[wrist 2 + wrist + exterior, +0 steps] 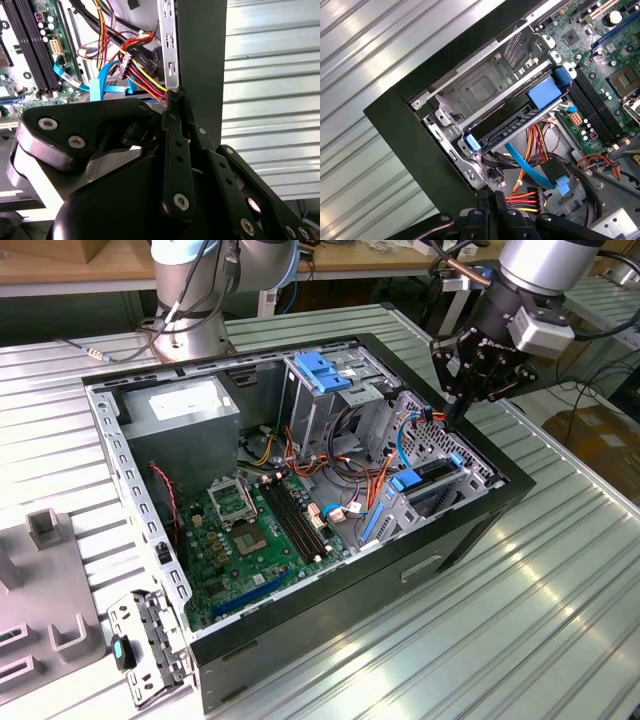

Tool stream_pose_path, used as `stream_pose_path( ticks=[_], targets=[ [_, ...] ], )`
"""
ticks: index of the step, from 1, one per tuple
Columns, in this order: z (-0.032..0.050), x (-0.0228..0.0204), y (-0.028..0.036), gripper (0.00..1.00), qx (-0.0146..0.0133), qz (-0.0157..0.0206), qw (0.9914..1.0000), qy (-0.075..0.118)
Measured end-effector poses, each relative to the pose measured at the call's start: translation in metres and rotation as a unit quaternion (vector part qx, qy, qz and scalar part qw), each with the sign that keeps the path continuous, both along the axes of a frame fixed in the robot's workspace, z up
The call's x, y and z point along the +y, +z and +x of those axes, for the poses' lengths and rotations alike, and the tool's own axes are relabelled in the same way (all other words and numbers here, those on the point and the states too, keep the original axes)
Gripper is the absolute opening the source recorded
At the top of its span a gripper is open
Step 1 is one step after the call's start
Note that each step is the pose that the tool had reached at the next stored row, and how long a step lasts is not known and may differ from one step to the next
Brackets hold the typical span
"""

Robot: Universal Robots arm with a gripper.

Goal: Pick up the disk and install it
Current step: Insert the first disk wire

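My gripper (pixel 456 412), jaws clenched on a cable, hangs over the computer case (pixel 330 630) at the exterior view's right. The disk (pixel 512 125) sits caged. Best to steer clear of the other cables (pixel 525 197).

Black computer case (pixel 480 525) on a silver, ribbed table (pixel 540 640). Green motherboard (pixel 250 540) with black memory slots (pixel 292 522), centre of the exterior view. Grey power supply (pixel 185 410) with white label, upper left. Black gripper (pixel 456 412), upper right. First wrist view: disk (pixel 507 127), dark edge with light-blue rail ends; blue flat cable (pixel 526 164); red, yellow and black wires (pixel 522 200).
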State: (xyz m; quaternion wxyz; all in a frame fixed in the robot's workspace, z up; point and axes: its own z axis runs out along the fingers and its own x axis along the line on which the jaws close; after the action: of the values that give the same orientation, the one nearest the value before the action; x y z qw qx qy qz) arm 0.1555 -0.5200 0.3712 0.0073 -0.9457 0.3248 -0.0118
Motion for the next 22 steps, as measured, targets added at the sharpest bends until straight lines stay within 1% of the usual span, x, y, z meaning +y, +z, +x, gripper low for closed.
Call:
stream_pose_path(
  ticks=[3, 4, 10, 12, 13, 16, 20, 22],
  targets=[
    [0.0000, 0.0000, -0.0005, 0.16, 0.0000, 0.0000, 0.99968, -0.025],
    [-0.0001, 0.0000, -0.0006, 0.16, 0.0000, 0.0000, 0.99958, -0.029],
    [-0.0010, 0.0000, -0.0007, 0.16, 0.0000, 0.0000, 0.99945, -0.033],
    [-0.0010, 0.0000, -0.0008, 0.16, 0.0000, 0.0000, 0.99893, -0.046],
    [-0.0010, 0.0000, -0.0009, 0.16, 0.0000, 0.0000, 0.99848, -0.055],
    [-0.0010, 0.0000, -0.0008, 0.16, 0.0000, 0.0000, 0.99741, -0.072],
    [-0.0016, 0.0000, -0.0008, 0.16, 0.0000, 0.0000, 0.99638, -0.085],
    [-0.0032, 0.0000, -0.0008, 0.16, 0.0000, 0.0000, 0.99635, -0.085]
  ],
)
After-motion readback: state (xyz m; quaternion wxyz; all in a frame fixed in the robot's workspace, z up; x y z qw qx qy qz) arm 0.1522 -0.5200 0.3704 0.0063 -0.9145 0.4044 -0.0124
